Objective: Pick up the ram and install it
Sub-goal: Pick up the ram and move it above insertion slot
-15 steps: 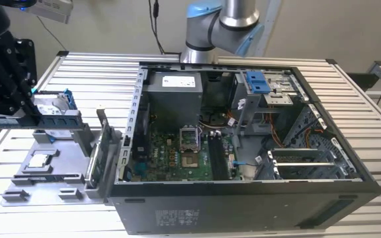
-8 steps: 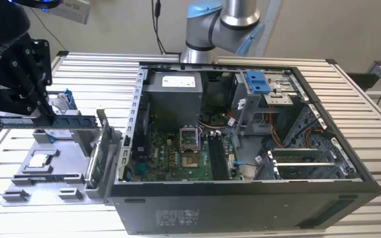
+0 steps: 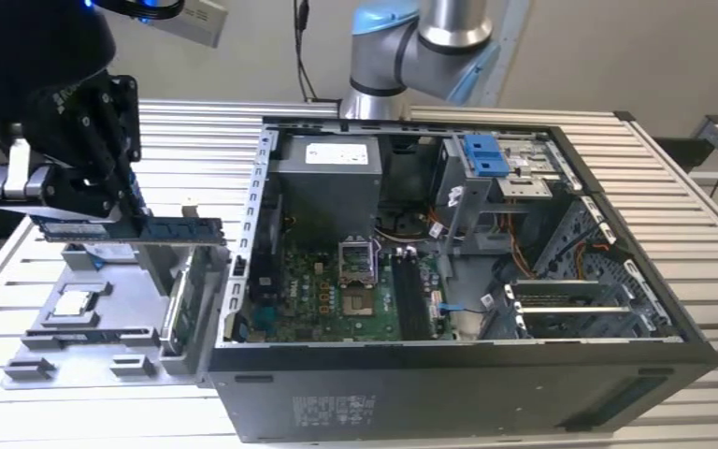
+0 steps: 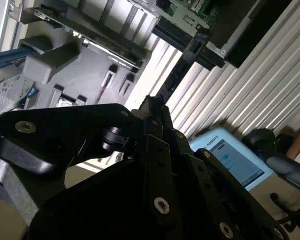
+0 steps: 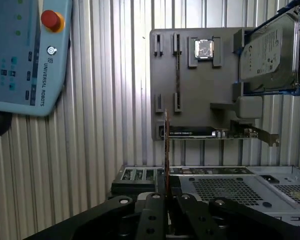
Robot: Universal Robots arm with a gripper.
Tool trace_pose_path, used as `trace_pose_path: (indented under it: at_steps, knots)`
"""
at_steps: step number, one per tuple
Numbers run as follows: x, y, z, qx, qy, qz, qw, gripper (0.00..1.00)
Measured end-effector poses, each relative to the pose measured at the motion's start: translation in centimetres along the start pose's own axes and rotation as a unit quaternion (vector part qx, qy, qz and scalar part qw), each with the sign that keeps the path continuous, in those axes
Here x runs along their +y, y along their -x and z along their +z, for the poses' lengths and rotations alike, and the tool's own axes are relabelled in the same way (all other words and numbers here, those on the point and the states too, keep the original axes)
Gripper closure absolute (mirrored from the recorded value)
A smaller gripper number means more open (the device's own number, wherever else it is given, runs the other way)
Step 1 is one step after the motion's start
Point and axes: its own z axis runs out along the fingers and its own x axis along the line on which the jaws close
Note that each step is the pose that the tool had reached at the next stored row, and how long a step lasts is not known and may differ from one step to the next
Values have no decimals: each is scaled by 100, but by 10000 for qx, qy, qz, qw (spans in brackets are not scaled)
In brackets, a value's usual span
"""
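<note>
The ram [image 3: 147, 229], a long thin dark green stick, hangs level in the air at the exterior view's left, above the grey holder tray [image 3: 85, 313]. My gripper [image 3: 82, 223] is shut on it near its middle. One end of the stick points toward the open computer case [image 3: 459, 374]. In the first wrist view the ram [image 5: 166, 145] appears edge-on, rising from between the fingers [image 5: 152, 202]. The second wrist view shows the ram [image 4: 182, 65] reaching away from the black fingers [image 4: 157, 117]. Empty black memory slots [image 3: 411, 290] lie on the case's green motherboard.
The grey tray [image 5: 190, 95] holds a small square chip [image 5: 204, 48], an upright green card [image 5: 210, 132] and a silver hard drive in a blue frame [image 5: 270, 50]. A teach pendant [image 5: 24, 55] lies on the slatted table. The case wall [image 3: 253, 215] stands between the ram and the motherboard.
</note>
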Motion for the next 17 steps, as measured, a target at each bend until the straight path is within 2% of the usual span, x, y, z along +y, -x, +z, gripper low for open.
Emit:
trace_pose_path:
  at_steps: [17]
  knots:
    - [-562,15,16,0,33,-5,10000,86]
